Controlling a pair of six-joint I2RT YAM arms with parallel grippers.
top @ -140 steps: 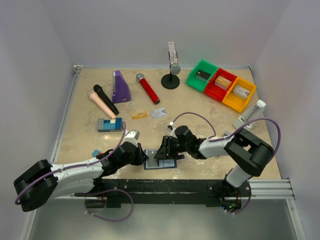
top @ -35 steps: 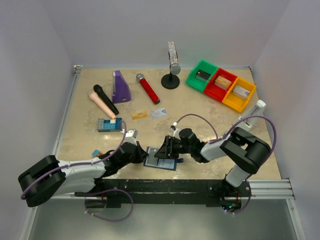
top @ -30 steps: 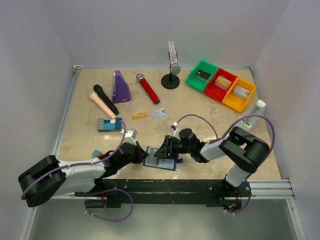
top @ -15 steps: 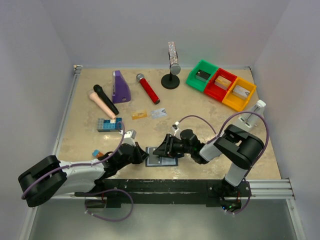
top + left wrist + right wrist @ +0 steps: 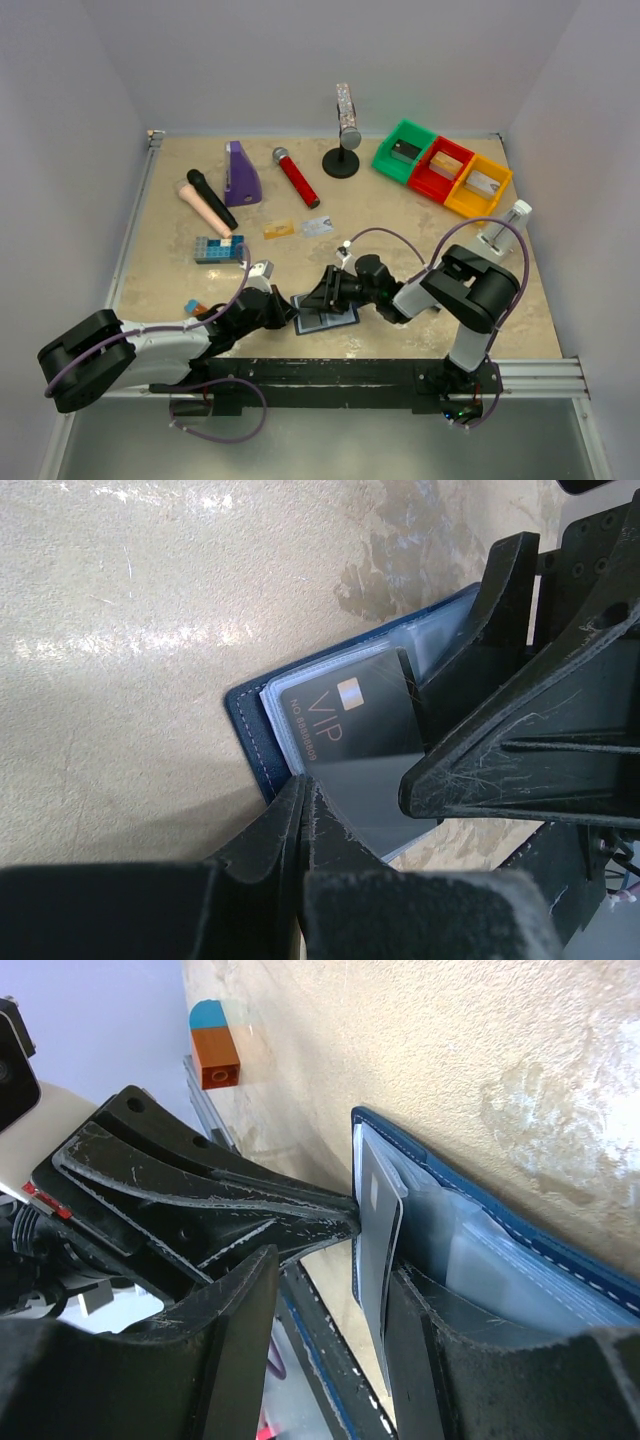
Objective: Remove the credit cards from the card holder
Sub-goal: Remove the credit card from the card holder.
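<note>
— Navy card holder (image 5: 325, 320): where does it lie?
— Open on the desk (image 5: 400, 215), pockets up, close to the near edge and roughly midway across, between the two claws.
— Anything in it?
— A black card (image 5: 350, 725) marked VIP sits in the clear sleeve at its left end. The end of the card toward the left claw (image 5: 291, 312) is lifted a little off the pocket. Pale sleeves show to the right of it; what they hold I cannot tell.
— How is that left claw set?
— Closed right up, with no gap between the fingers. Its tip meets the black card's edge beside the holder's navy rim. Whether the card is nipped between the tips or only touched, I cannot tell.
— And the right claw (image 5: 324, 297)?
— About half spread, reaching in from the right and tilted down onto the holder. It has a finger to each side of the black card and is clamped on nothing.
— Any cards out?
— Two, farther off on the desk: an orange-gold card (image 5: 279, 229) and, just right of it, a silvery card (image 5: 318, 226). Both lie flat, well apart from the holder. A blue brick block (image 5: 220, 249) lies left of them.
</note>
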